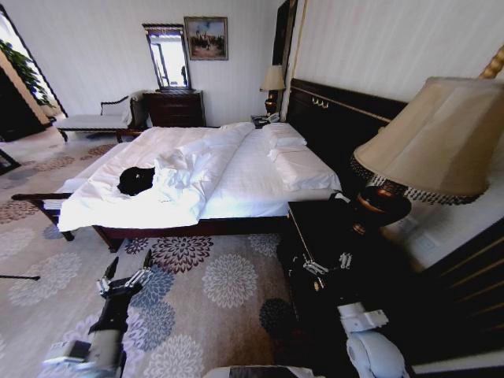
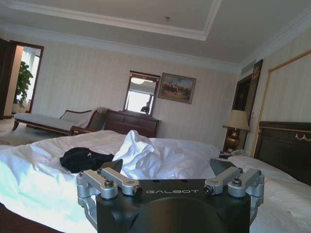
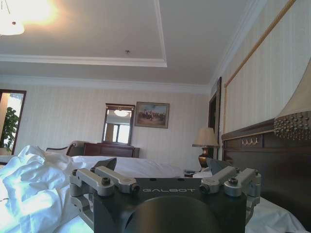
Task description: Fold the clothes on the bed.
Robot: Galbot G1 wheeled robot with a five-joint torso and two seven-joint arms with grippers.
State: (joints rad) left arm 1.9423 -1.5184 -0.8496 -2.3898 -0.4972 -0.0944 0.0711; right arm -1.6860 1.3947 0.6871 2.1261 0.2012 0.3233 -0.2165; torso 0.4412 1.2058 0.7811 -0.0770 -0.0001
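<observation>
The large bed [image 1: 236,185] with white sheets and a dark wooden headboard carries the black T-shirt [image 1: 136,180], lying crumpled in a heap near the foot end, just beside the bunched white duvet [image 1: 185,177]; its long axis cannot be told. Short of the bed, over the floral carpet [image 1: 205,283], the left end effector [image 1: 124,279] hangs with fingers spread wide. The right end effector [image 1: 327,268], by the dark nightstand [image 1: 323,228], is likewise spread and empty.

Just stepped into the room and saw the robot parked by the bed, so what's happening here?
Nothing is being handled yet. The robot stands on the carpet beside the bed. The left gripper and right gripper are both open, empty and held short of the mattress. The black T-shirt lies crumpled and unfolded on the white sheet, next to the bunched duvet.
</observation>
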